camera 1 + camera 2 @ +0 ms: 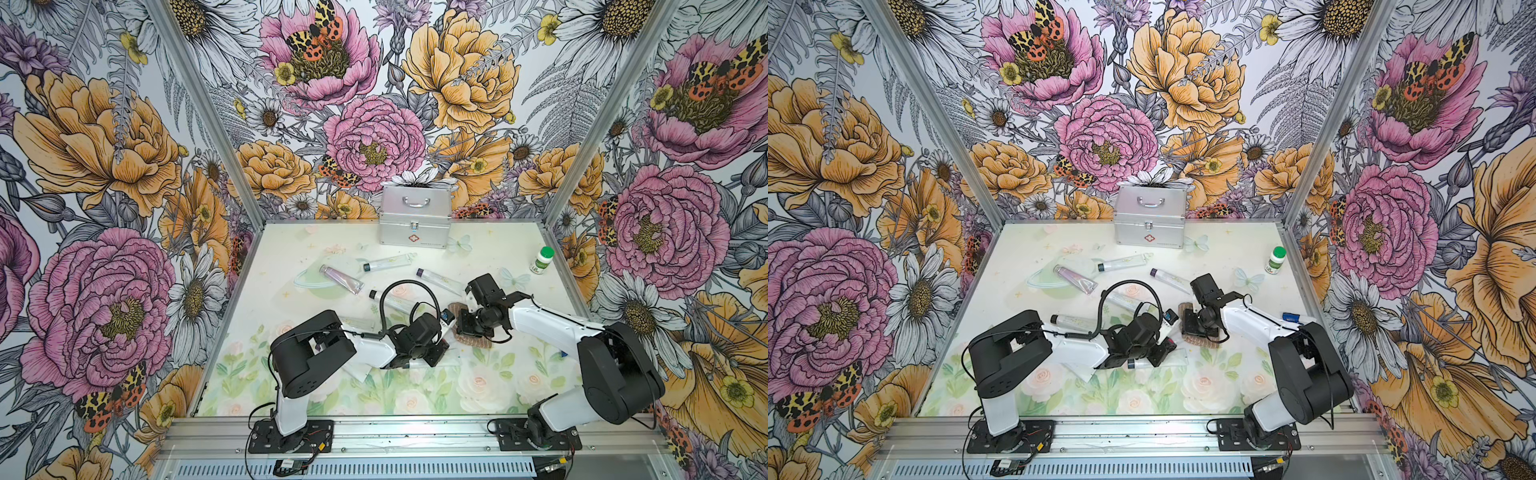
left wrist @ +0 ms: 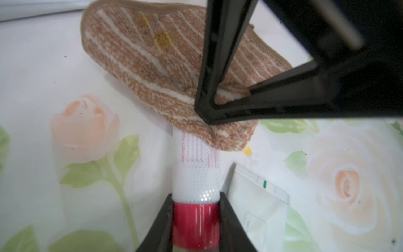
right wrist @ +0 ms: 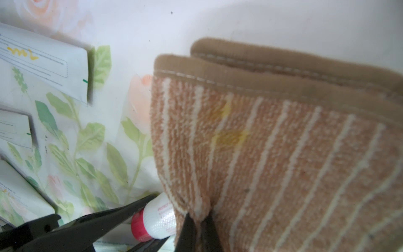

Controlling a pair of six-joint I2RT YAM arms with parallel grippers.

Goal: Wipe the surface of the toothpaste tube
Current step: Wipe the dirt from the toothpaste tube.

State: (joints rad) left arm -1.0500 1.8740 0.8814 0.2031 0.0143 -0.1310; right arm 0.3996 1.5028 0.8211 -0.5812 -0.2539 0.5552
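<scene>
The toothpaste tube (image 2: 196,174) is white with pink print and a red cap. My left gripper (image 2: 196,209) is shut on it at the cap, one finger on each side. A brown cloth with white stripes (image 2: 141,54) lies over the tube's far end and hides it. My right gripper (image 3: 199,220) is shut on a pinched fold of the cloth (image 3: 283,163), right beside the tube (image 3: 159,220). In both top views the two grippers meet at mid-table, where the cloth (image 1: 473,340) (image 1: 1200,341) shows under the right wrist.
A silver case (image 1: 415,220) stands at the back and a green-capped bottle (image 1: 542,259) at the back right. Several other tubes (image 1: 386,262) lie behind the grippers. More tubes (image 2: 257,207) lie flat beside the held tube.
</scene>
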